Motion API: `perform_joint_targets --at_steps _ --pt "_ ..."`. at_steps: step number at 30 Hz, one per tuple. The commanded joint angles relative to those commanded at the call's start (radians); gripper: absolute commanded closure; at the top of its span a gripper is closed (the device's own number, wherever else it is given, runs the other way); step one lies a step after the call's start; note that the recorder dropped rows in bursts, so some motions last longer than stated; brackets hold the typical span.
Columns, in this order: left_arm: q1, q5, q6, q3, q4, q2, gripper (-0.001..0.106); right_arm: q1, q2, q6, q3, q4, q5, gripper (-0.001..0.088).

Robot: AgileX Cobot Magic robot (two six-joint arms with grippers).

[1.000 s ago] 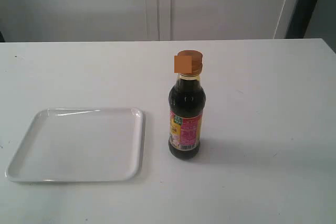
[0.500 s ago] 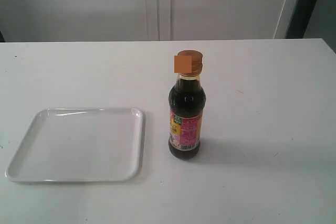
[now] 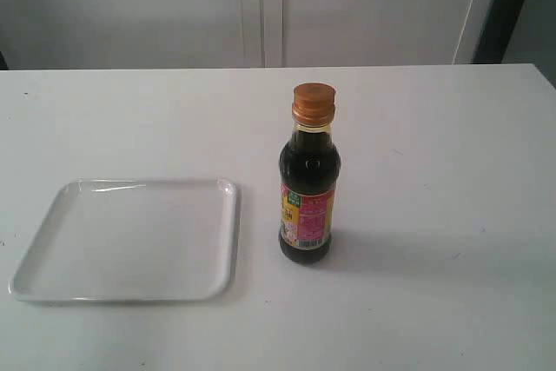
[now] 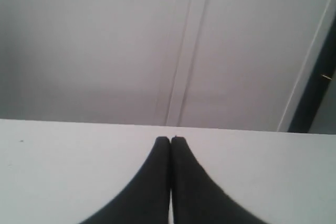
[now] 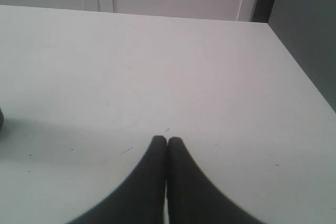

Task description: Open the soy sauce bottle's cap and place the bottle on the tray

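The soy sauce bottle [image 3: 308, 197] stands upright on the white table, dark liquid inside, pink, yellow and green label facing front. Its copper-orange cap [image 3: 313, 102] sits closed on the neck. The white tray [image 3: 52, 288] lies flat to the bottle's left, nothing on it. Neither arm shows in the exterior view. My left gripper [image 4: 169, 139] is shut, black fingers pressed together over bare table, with neither bottle nor tray in its view. My right gripper [image 5: 167, 139] is shut too, holding nothing; a dark sliver at the right wrist view's edge may be the bottle's base [image 5: 1, 119].
A white table [image 3: 434, 128] carries everything; its far edge meets a pale wall with panel seams. A dark vertical strip [image 3: 504, 6] stands at the back right. The table's right edge [image 5: 299, 72] shows in the right wrist view.
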Motion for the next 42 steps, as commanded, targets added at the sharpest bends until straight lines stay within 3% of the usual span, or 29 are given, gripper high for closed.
perform_joint_targets --at_steps 2,7,12,21,25,33,38,40,42 --pt "0.000 -0.091 -0.081 -0.014 0.115 0.055 0.105 0.000 0.000 0.000 0.000 0.000 0.000 0.0868" --pt "0.000 -0.309 -0.139 -0.048 0.269 0.161 0.105 0.000 0.000 0.000 0.000 0.000 0.000 0.0868" --pt "0.000 -0.427 -0.160 -0.059 0.396 0.226 0.105 0.000 0.000 0.000 0.000 0.000 0.000 0.0868" --pt "0.000 -0.655 -0.204 -0.059 0.445 0.356 0.105 0.000 0.000 0.000 0.000 0.000 0.000 0.0868" --pt "-0.009 -0.695 -0.190 -0.059 0.445 0.405 0.103 0.000 0.000 0.000 0.000 0.000 0.000 0.0868" --pt "-0.138 -0.688 -0.088 -0.059 0.388 0.476 0.058 0.000 0.000 0.000 0.000 0.000 0.000 0.0868" --pt "-0.209 -0.674 -0.011 -0.059 0.320 0.523 0.013 0.000 0.000 0.000 0.000 0.000 0.000 0.0868" --pt "-0.232 -0.661 -0.005 -0.059 0.296 0.542 0.002 0.000 0.000 0.000 0.000 0.000 0.000 0.0868" --pt "-0.257 -0.661 0.011 -0.062 0.277 0.561 0.000 0.000 0.000 0.000 0.000 0.000 0.000 0.0868"
